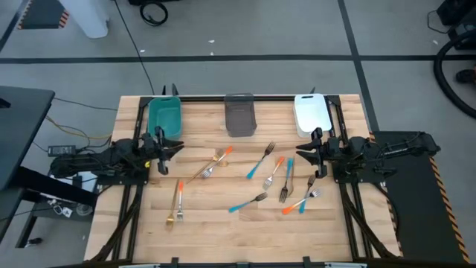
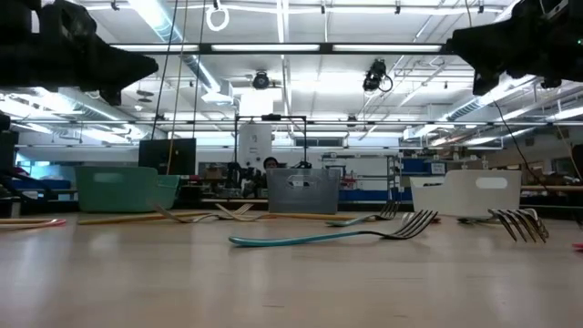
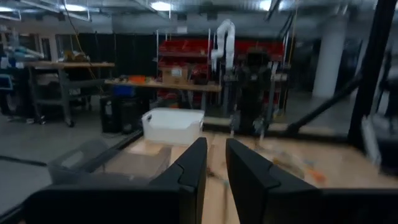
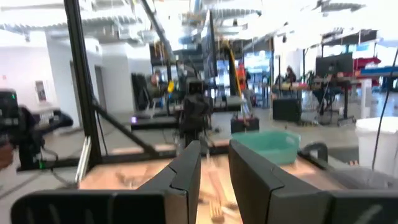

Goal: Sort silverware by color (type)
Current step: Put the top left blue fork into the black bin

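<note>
Nearest the low camera, a blue-handled fork [image 2: 319,239] lies flat on the wooden surface [image 1: 216,227], tines to the right. Seen from above, it sits at about 5 o'clock from the surface's middle.

At 9 o'clock, the left tool [image 1: 178,147] hovers over the left edge, pointing inward. Its fingers [image 3: 189,171] are slightly spread with nothing between them. A teal bin [image 1: 165,115] stands at 11 o'clock, just beyond that tool.

The silverware [image 1: 260,182] is scattered loose across the middle and right of the surface, with none of it in a bin. One tan fork [image 1: 177,202] and one orange-handled fork lie side by side at 8 o'clock. Another fork [image 1: 213,163] lies slanted near the centre.

A grey bin [image 1: 239,114] stands at 12 o'clock. From there toward 4 o'clock, blue and orange forks lie close together, and some cross one another.

A white bin [image 1: 312,112] stands at 1 o'clock. At 3 o'clock the right tool [image 1: 300,155] hangs over the right edge, pointing inward. Its fingers [image 4: 186,171] are likewise parted a little and hold nothing.
</note>
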`<state>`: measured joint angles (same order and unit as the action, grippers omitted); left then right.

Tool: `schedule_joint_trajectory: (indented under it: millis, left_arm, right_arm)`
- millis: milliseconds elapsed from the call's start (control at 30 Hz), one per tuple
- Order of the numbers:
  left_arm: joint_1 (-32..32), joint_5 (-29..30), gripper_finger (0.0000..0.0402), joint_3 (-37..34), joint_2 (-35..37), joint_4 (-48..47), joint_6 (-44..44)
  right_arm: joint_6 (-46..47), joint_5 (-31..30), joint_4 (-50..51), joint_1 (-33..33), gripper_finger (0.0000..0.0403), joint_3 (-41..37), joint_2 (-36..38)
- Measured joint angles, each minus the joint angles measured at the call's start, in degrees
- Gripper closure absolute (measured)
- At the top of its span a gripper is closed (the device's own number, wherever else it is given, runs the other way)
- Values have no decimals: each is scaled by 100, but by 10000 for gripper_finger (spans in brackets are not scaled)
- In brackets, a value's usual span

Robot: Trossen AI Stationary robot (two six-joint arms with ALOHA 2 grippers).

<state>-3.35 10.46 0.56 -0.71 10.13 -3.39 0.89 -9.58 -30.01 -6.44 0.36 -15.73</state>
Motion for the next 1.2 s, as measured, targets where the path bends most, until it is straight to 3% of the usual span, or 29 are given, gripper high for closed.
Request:
schedule_joint_trajectory:
  millis: [200, 367, 467, 800, 933, 1200]
  left_arm:
    - [0, 138, 333, 1, -2, 260, -808]
    - [0, 658, 333, 2, -2, 294, -1339]
    - [0, 748, 333, 3, -2, 360, -1550]
    - [0, 752, 333, 435, -2, -45, -1377]
    - [0, 756, 333, 437, -2, -121, -784]
    - [0, 695, 333, 435, -2, -126, -291]
  right_arm:
    - [385, -5, -618, -1, 313, 0, 0]
    - [1006, -1, -985, 0, 313, -2, 0]
    - [1271, -284, -1001, -2, 313, 0, 0]
    - [1072, -902, -928, -2, 313, 0, -41]
    - [1205, -1349, -904, -1, 313, -1, -136]
    - [1274, -1305, -891, 0, 313, -1, -399]
